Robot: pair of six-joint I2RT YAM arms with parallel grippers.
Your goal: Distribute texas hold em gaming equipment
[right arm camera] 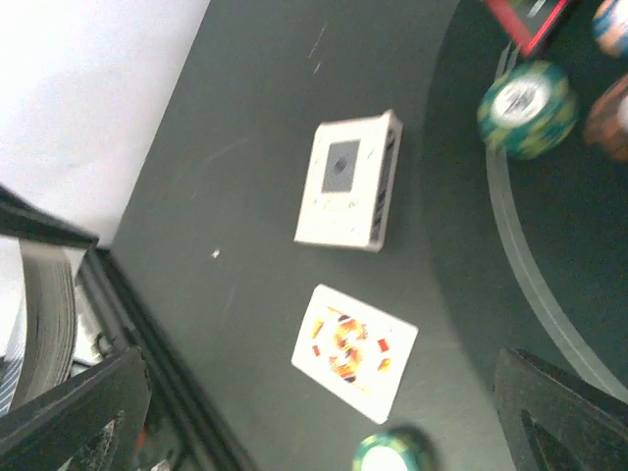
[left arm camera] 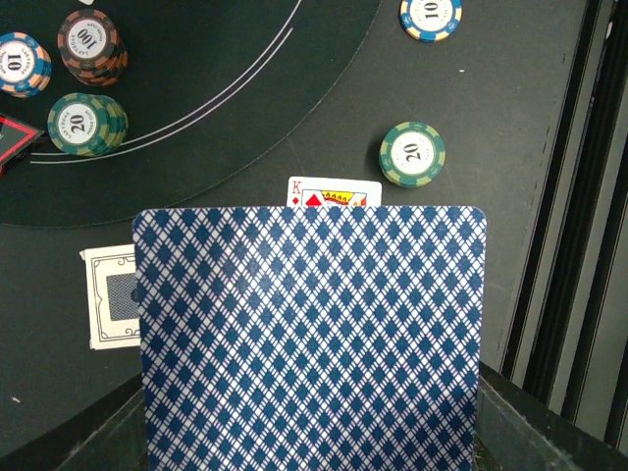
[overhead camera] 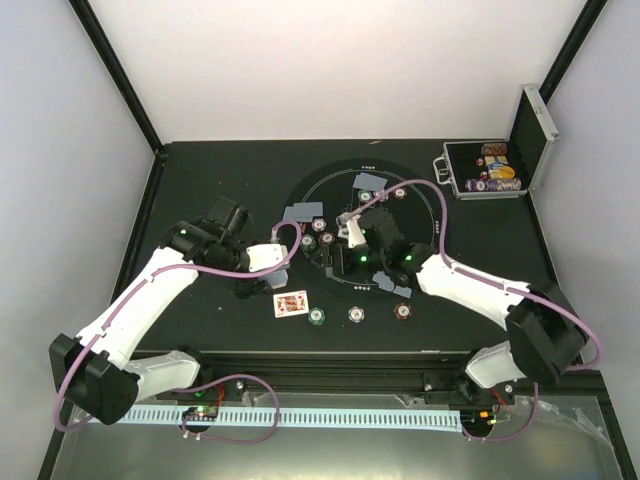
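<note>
A deck of cards with a blue diamond-pattern back (left arm camera: 312, 343) fills the left wrist view, upright, with my left gripper (left arm camera: 314, 437) holding it by its two sides; the fingers show at either side of it. Just past it a king of diamonds (left arm camera: 334, 194) lies face up. A white card box (left arm camera: 111, 296) sits to its left and a green chip (left arm camera: 412, 152) to its right. From above, my left gripper (overhead camera: 260, 287) is beside the king (overhead camera: 290, 303). My right gripper (overhead camera: 350, 235) hangs open over the round mat. Its wrist view shows the king (right arm camera: 355, 348) and the box (right arm camera: 348, 182) below, with nothing between its fingers.
Chip stacks (left arm camera: 88, 123) and a red triangle (left arm camera: 12, 137) lie on the round mat (overhead camera: 420, 195). Grey-blue cards (overhead camera: 303, 212) rest at its rim. Three chips (overhead camera: 356, 314) line the near side. The silver-edged case (overhead camera: 490, 170) stands open at back right. Black rails (left arm camera: 579, 245) edge the table.
</note>
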